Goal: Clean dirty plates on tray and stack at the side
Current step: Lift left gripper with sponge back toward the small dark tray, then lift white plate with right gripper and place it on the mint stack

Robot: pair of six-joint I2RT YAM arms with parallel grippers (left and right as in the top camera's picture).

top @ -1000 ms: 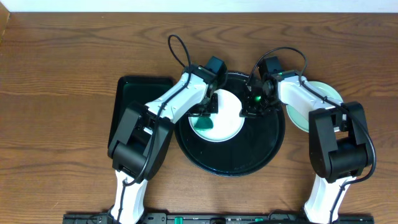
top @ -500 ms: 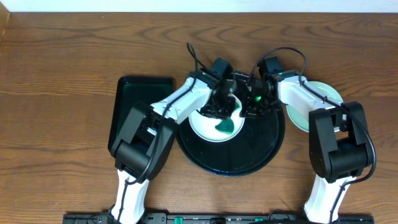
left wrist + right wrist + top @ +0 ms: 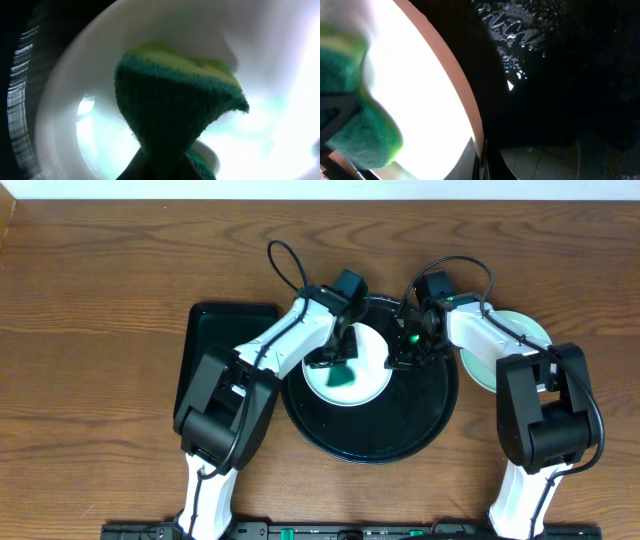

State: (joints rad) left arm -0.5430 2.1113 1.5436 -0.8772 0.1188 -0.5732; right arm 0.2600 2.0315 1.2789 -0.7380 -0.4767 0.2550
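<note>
1. While the scrubbing step is in hand, the first item is the white plate (image 3: 365, 375). It lies flat, a little left of centre, on the round black tray (image 3: 420, 420).
2. Sponge (image 3: 175, 100): a dark green scouring face over yellow foam, pressed onto the plate's inner surface. It is pinched in the closed left gripper (image 3: 333, 360).
3. Right gripper (image 3: 402, 358): the jaws are closed at the plate's right rim and appear to clamp it steady against the scrub.
4. Mint-green plates (image 3: 520, 328): on bare wood just right of the round tray, partly under the right arm. Their number cannot be made out.
5. Rectangular black tray (image 3: 225, 340): just beside the round tray on its left. Neither gripper touches it.
6. Step, as judged: the only plate visible on the round tray is being wiped, and it has not yet been stacked.
7. Next move, as judged: lift the sponge clear, then carry the plate by its rim over the tray's raised lip. Set it squarely on the mint-green plates. A wet rim could slip in a narrow pinch.
</note>
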